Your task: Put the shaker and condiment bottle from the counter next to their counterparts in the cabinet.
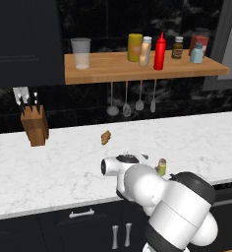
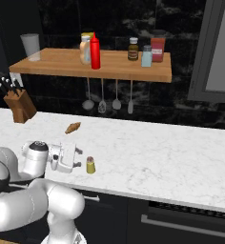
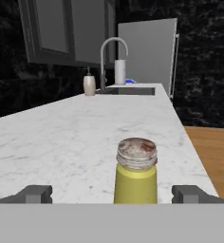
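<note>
Hand view: small olive yellow-green shaker w/ grey cap [image 3: 135,173] bottom centre, upright on white marble counter [image 3: 76,137], betw spread gripper [image 3: 113,194] fingers, untouched.

no text, brand, number or sign can be read anywhere. the small dark-brown bottle [image 2: 133,49] on the shelf [image 2: 62,64], upper middle of the right base view, carries a pale label, too blurred to read.
</note>
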Available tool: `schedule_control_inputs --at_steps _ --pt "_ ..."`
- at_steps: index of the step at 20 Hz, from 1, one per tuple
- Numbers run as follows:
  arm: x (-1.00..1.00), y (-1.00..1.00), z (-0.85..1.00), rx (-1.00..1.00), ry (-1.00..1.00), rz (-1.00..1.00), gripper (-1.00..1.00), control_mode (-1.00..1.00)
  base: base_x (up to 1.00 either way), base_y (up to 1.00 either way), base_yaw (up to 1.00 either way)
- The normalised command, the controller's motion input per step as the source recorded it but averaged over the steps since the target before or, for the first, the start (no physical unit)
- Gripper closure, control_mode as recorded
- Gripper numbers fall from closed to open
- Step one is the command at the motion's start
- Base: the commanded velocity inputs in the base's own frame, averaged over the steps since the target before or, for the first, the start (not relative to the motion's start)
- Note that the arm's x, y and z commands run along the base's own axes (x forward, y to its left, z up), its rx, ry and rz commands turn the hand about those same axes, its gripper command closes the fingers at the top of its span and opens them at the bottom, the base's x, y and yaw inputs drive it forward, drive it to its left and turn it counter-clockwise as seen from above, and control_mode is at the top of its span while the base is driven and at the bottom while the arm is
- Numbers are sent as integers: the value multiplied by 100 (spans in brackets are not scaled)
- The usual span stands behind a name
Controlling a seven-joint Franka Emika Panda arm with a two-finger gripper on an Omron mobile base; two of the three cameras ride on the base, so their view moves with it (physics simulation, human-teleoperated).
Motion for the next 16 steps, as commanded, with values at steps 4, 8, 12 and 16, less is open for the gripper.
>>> schedule_control_inputs --at_steps 4,8,12,16 --pt "-9 -14 -19 0 0 0 -100 -100 0 0 0" --pt "-8 -8 -15 0 0 0 -100 -100 0 0 0" --pt "-3 -8 -11 0 0 0 -100 -100 0 0 0" --pt "-6 -7 -3 0 0 -1 -100 -100 0 0 0"
